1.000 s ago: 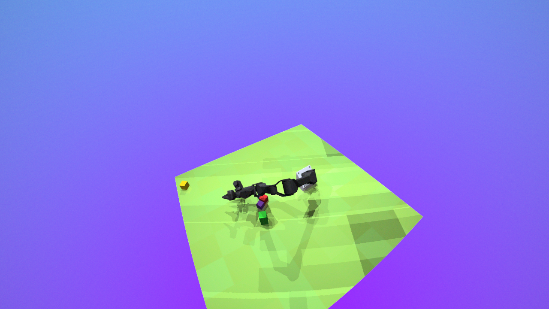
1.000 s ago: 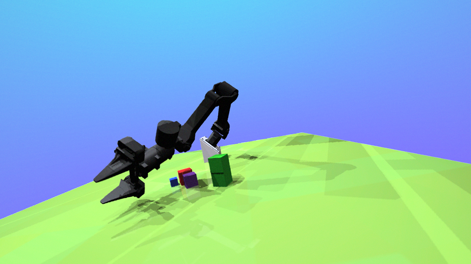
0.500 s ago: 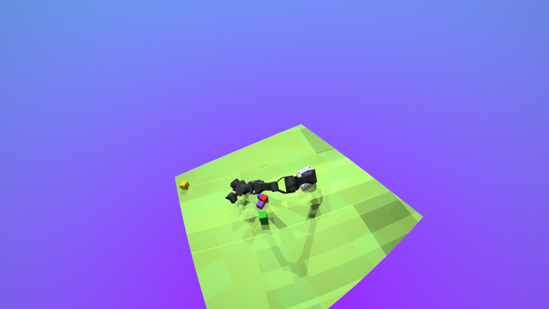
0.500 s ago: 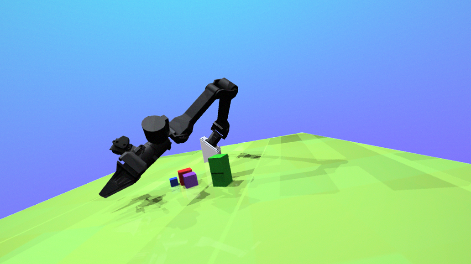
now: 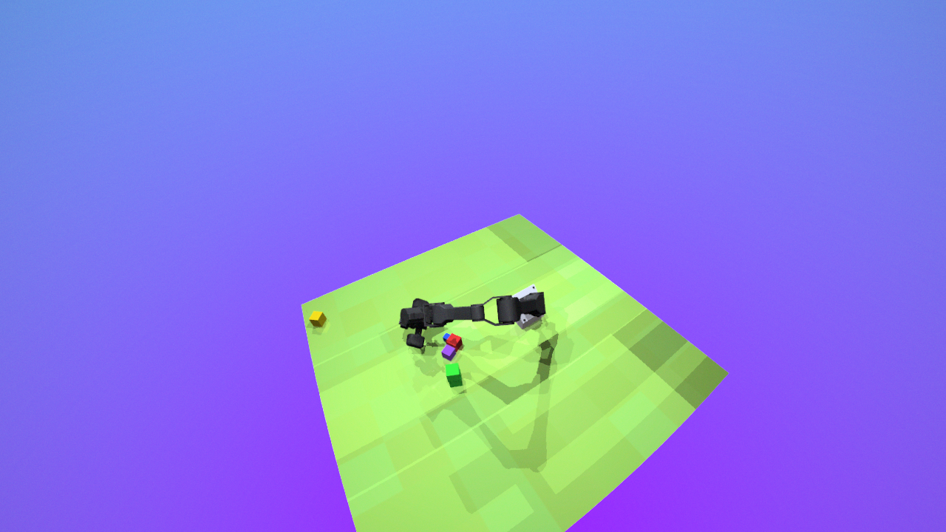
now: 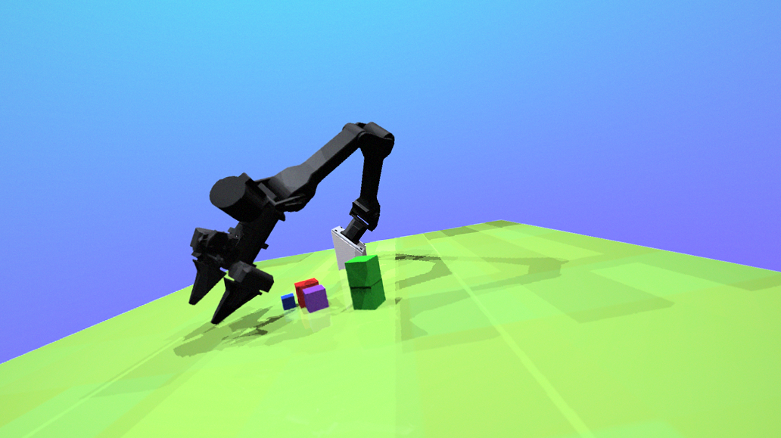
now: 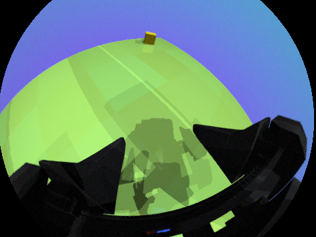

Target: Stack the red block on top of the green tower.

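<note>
Gripper (image 6: pixel 215 305) hangs spread wide and empty, tips angled down at the lower left of the exterior view — the red block (image 6: pixel 305 288) sits on the floor to its right, tucked behind the purple block (image 6: pixel 315 297), just left of the green tower (image 6: pixel 365 281).

A patchy lime-green floor (image 6: pixel 537 368) under a blue-to-purple gradient backdrop (image 6: pixel 562 56)

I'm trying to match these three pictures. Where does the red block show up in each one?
Top: red block near the middle, just below the arm, touching the purple block.
Exterior: centre, half hidden behind the purple block, left of the green tower.
Wrist: a red sliver at the bottom edge.
Shared landmark: the blue block.
</note>
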Controlling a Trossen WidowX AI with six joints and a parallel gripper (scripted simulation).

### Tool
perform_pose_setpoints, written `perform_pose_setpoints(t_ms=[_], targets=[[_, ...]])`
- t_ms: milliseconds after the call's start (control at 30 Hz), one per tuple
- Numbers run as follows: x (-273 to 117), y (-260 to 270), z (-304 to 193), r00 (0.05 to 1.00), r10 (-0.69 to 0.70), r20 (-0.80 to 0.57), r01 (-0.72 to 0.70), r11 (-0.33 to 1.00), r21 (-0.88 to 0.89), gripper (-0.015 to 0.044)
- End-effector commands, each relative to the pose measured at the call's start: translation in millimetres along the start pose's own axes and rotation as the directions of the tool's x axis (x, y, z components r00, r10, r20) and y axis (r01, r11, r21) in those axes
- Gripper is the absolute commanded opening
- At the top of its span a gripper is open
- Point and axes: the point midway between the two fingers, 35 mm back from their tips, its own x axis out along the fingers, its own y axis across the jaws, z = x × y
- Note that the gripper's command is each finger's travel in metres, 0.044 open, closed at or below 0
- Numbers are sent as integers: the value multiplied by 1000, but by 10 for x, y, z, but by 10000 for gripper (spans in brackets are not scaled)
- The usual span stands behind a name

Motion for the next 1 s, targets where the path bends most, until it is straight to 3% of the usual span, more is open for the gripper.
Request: perform_pose_setpoints(t_ms=[0,500,967], targets=[[-136,-20,-51,997,8,-79,-18,991,-133,440],[-793,-39,-445,914,72,-399,-288,808,-513,440],[-1569,102,-720,765,228,-602,-630,459,-627,440]])
